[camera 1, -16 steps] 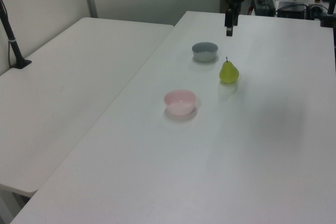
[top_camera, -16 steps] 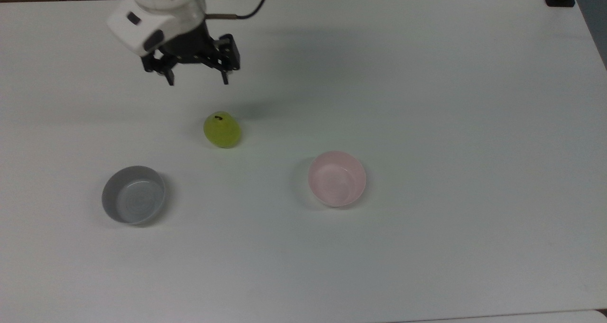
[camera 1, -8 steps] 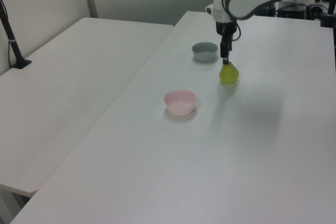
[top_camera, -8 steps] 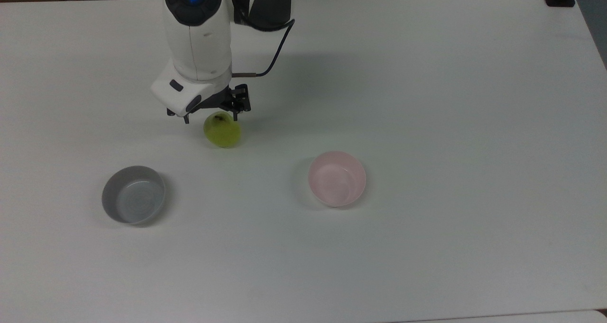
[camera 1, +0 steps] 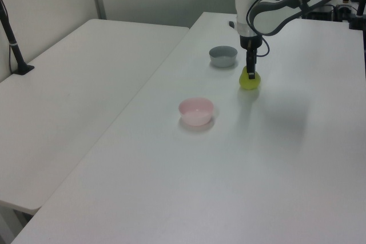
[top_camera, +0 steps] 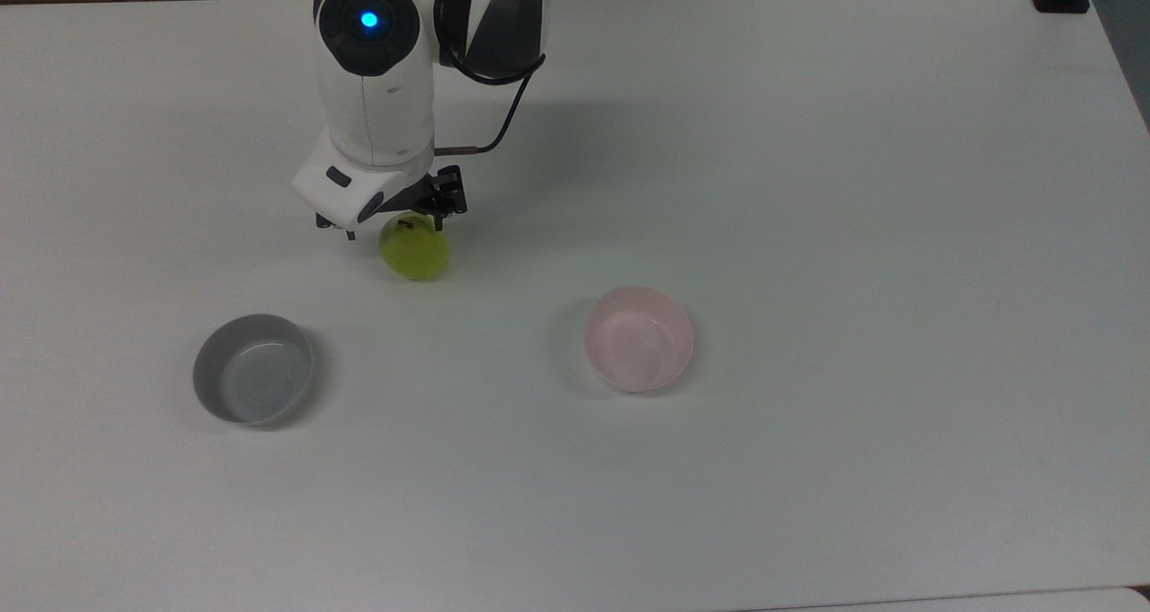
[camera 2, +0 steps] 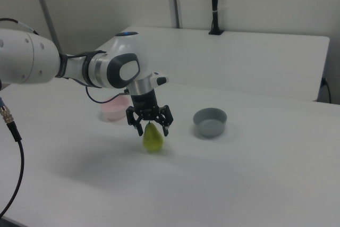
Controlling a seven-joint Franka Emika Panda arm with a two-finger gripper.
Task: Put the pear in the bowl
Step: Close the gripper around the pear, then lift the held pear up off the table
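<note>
Now the hand [camera 2: 150, 126] sits low over the pear [camera 2: 153, 139], its fingers spread to either side of the fruit's narrow top — a stance that suits a grasp from above. Whether the pads already touch the skin is hard to judge; the fingers look parted rather than closed. The pear stands upright on the counter [top_camera: 809, 190], nearer the far edge in the top view, well apart from both bowls. Counted: one pear, two bowls — the pink bowl [top_camera: 639, 338] toward the middle, the grey bowl [top_camera: 253, 368] toward the top view's left edge, both empty.
</note>
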